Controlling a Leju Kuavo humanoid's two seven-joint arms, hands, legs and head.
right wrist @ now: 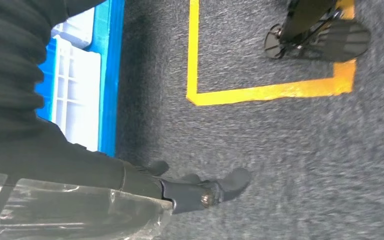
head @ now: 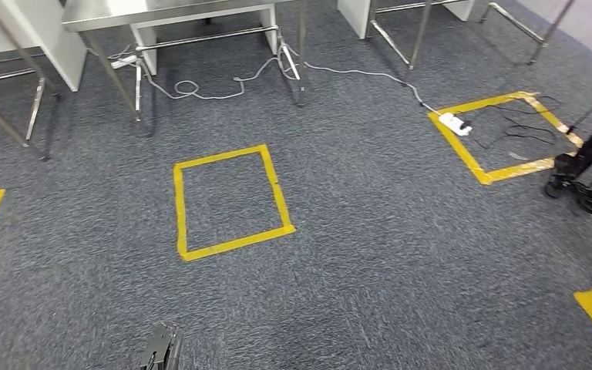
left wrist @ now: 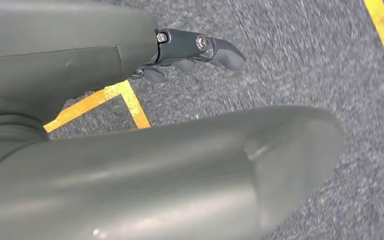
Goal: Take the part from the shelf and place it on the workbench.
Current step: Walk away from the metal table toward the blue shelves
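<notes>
1. The right hand (right wrist: 130,185) is low over the grey carpet floor (right wrist: 280,165).
2. Nothing is in this hand. Its back is covered in clear, shiny plastic.
3. The dark fingers (right wrist: 215,190) of the right hand reach out past the plastic, close side by side and a little bent. The plastic hides how the thumb lies.
4. Just beside the right arm there is a blue box (right wrist: 107,75) with white ribbed pieces in it.
5. Near it on the floor is a corner of yellow tape (right wrist: 260,92), and a black stand with a small wheel (right wrist: 310,30) rests on that tape.
6. The left hand (left wrist: 180,47) hangs over the carpet and holds nothing. Its fingers (left wrist: 220,50) are stretched out, well apart from the thick grey thumb (left wrist: 205,170).
7. In the head view, a tip of the left hand (head: 162,347) peeks in at the bottom edge.
8. Ahead on the floor there is a yellow tape square (head: 231,202).
9. Further on stands a shiny steel desk (head: 162,11), well apart from both hands.
10. A white cable (head: 223,89) runs under the desk to a white plug strip (head: 455,123), which lies on the edge of another yellow square (head: 501,139).
</notes>
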